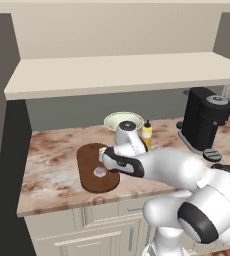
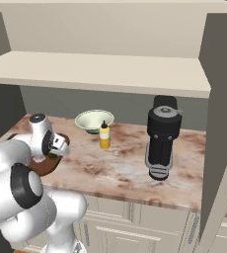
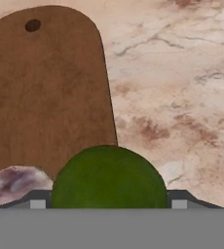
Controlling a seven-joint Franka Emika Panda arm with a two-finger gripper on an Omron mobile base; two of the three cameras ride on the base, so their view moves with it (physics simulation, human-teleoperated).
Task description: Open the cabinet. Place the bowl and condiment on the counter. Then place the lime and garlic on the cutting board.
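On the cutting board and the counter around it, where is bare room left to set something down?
The cutting board is bare toward its holed end; its near end is crowded by the garlic and lime. The counter is open between board and coffee machine, in front of the bowl and condiment.

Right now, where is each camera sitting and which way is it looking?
Left base view: behind the arm's left, looking down at the counter; white arm at lower right, reaching over the cutting board and garlic.
Right base view: behind the arm's right, facing the same counter; arm at lower left.
Hand view: on the hand, looking down past the tool and the lime between its tips, at the board.
Both base views share the bowl, condiment and coffee machine.
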